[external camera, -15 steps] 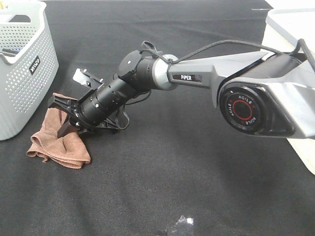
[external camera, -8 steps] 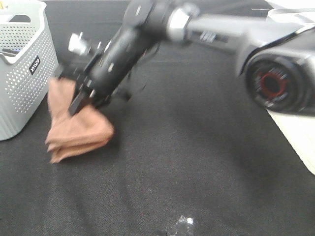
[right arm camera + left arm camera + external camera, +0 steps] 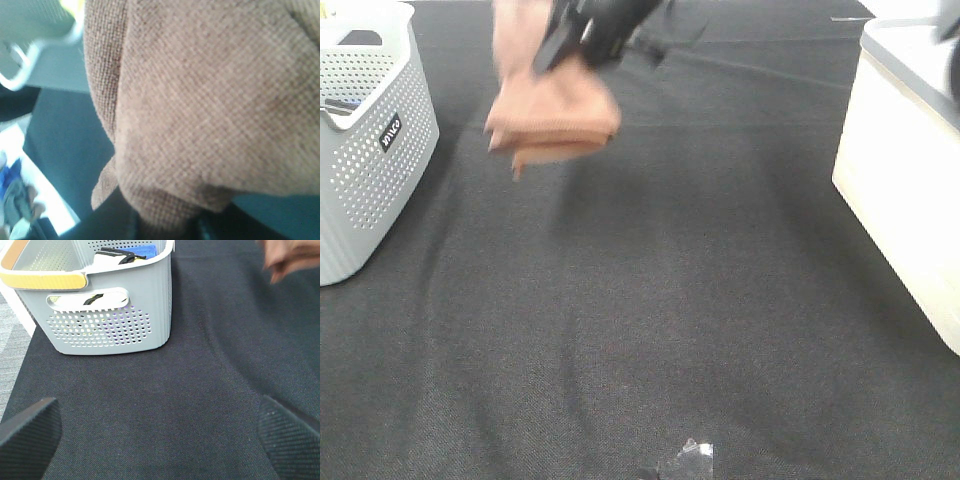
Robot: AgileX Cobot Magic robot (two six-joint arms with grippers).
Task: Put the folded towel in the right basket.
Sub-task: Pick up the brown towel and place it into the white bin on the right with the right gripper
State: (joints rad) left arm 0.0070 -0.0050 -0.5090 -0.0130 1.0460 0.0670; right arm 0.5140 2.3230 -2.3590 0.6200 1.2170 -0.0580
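Note:
The folded towel (image 3: 555,115), rust-brown, hangs in the air at the back left of the mat, blurred by motion. My right gripper (image 3: 575,35) is shut on its upper edge, at the top edge of the exterior view. In the right wrist view the towel (image 3: 210,100) fills the picture, with dark fingers (image 3: 165,230) pinching it. The right basket (image 3: 905,190), a cream bin with plain walls and a grey rim, stands at the far right, well apart from the towel. My left gripper (image 3: 160,440) is open and empty, low over the mat; the towel (image 3: 292,257) shows far off in its view.
A light-grey perforated basket (image 3: 365,150) with a small black label stands at the left edge; in the left wrist view it (image 3: 100,315) holds several items. A small dark shiny object (image 3: 688,460) lies at the front edge. A black mat (image 3: 670,300) covers the table.
My right gripper has lifted the towel off the mat beside the perforated basket and carried it up and a little rightward. The right arm has swung out of most of the view.

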